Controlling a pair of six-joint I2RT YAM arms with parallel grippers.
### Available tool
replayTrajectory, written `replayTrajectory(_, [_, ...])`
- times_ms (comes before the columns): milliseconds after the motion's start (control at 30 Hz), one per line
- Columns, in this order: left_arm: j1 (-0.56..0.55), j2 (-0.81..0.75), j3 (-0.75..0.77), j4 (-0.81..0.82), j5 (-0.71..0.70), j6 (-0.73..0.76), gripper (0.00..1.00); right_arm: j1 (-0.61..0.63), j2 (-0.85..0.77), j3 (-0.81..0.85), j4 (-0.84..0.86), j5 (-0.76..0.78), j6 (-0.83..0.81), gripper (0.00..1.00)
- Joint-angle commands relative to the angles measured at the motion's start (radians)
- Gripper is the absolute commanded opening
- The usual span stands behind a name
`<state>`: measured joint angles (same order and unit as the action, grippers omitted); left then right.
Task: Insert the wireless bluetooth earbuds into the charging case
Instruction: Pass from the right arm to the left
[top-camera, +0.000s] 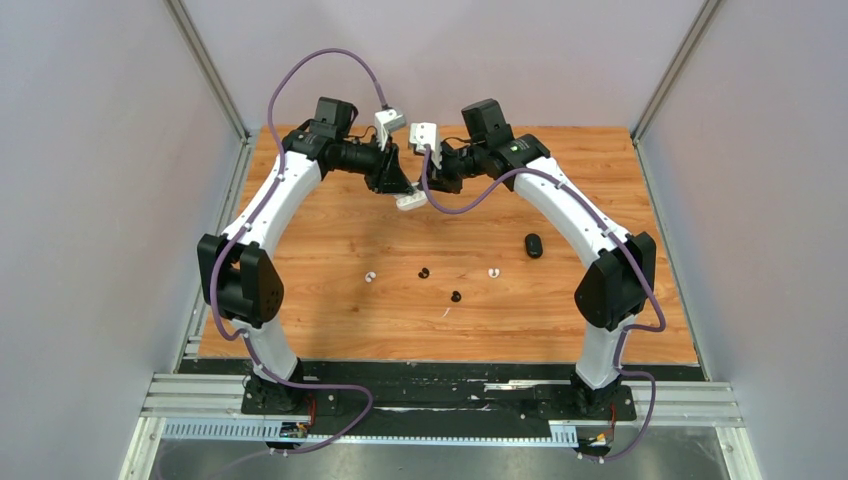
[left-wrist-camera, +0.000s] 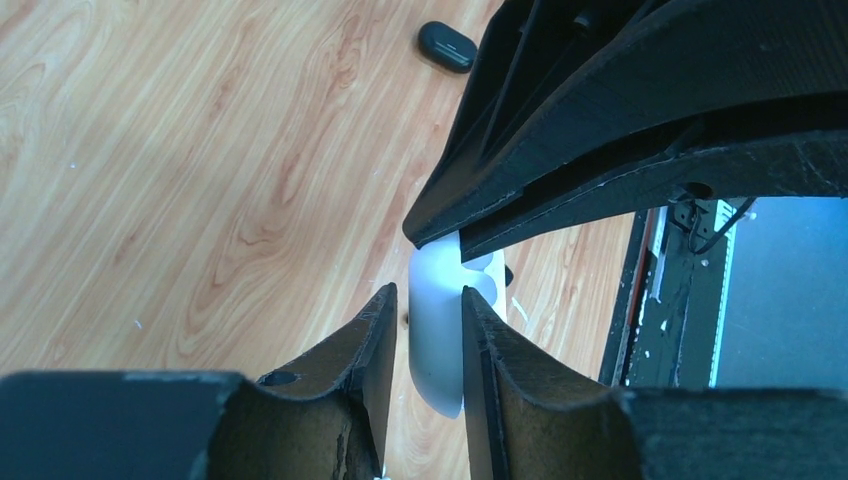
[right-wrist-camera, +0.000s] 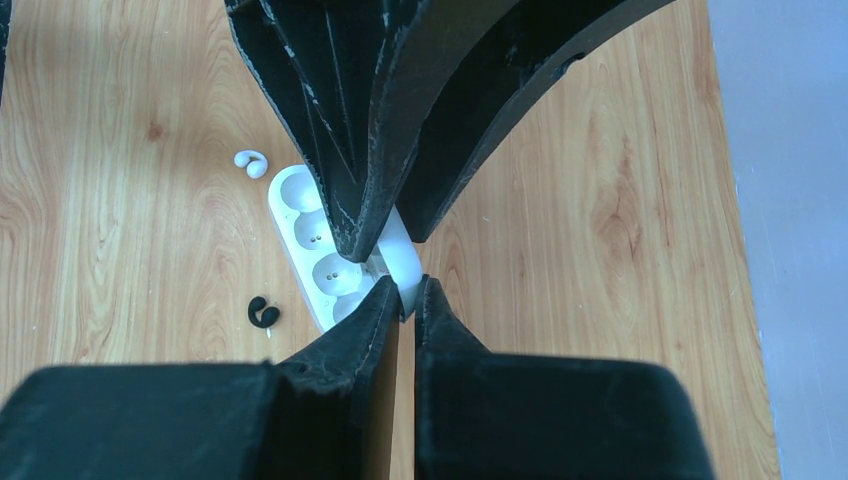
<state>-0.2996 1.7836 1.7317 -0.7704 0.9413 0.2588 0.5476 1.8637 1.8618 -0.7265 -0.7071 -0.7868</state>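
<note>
Both grippers meet at the back middle of the table and the right one holds the white charging case (top-camera: 411, 202) up off the wood. The case is open, with empty sockets showing in the right wrist view (right-wrist-camera: 312, 232). My left gripper (left-wrist-camera: 428, 300) is closing on the case body (left-wrist-camera: 437, 350). My right gripper (right-wrist-camera: 410, 290) is shut on its thin lid (right-wrist-camera: 404, 258). Two white earbuds (top-camera: 370, 277) (top-camera: 493, 272) and two black earbuds (top-camera: 423, 272) (top-camera: 455, 296) lie loose on the table nearer the bases. One white bud (right-wrist-camera: 250, 162) and one black bud (right-wrist-camera: 263, 313) show below the case.
A closed black oval case (top-camera: 534, 245) lies on the wood to the right of the buds; it also shows in the left wrist view (left-wrist-camera: 447, 45). Grey walls and metal posts (top-camera: 205, 70) enclose the table. A black rail (top-camera: 430, 395) runs along the near edge.
</note>
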Motion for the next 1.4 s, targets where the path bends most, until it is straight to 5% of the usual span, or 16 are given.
replayTrajectory(0, [-0.003, -0.033, 0.033, -0.011, 0.016, 0.046, 0.36, 0.007, 0.006, 0.036, 0.015, -0.026, 0.009, 0.00])
replayTrajectory(133, [-0.003, -0.034, 0.036, -0.013, 0.026, 0.050, 0.38, 0.006, 0.009, 0.039, 0.016, -0.028, 0.016, 0.00])
replayTrajectory(567, [-0.003, -0.034, 0.040, -0.036, 0.048, 0.085, 0.04, 0.006, 0.012, 0.042, 0.016, -0.028, 0.020, 0.00])
replayTrajectory(733, [-0.003, -0.043, 0.043, -0.035, 0.055, 0.093, 0.00, 0.006, 0.014, 0.040, 0.016, -0.027, 0.021, 0.00])
replayTrajectory(867, [-0.003, -0.050, 0.043, -0.033, 0.056, 0.089, 0.29, 0.006, 0.018, 0.042, 0.016, -0.023, 0.023, 0.00])
replayTrajectory(933, [-0.002, -0.053, 0.043, -0.036, 0.043, 0.089, 0.35, 0.006, 0.021, 0.046, 0.016, -0.017, 0.023, 0.00])
replayTrajectory(1133, [0.004, -0.059, 0.040, -0.029, 0.024, 0.081, 0.46, 0.006, 0.027, 0.051, 0.016, -0.018, 0.027, 0.00])
replayTrajectory(1367, [0.005, -0.043, 0.039, -0.053, 0.004, 0.103, 0.41, 0.006, 0.031, 0.057, 0.018, -0.021, 0.032, 0.00])
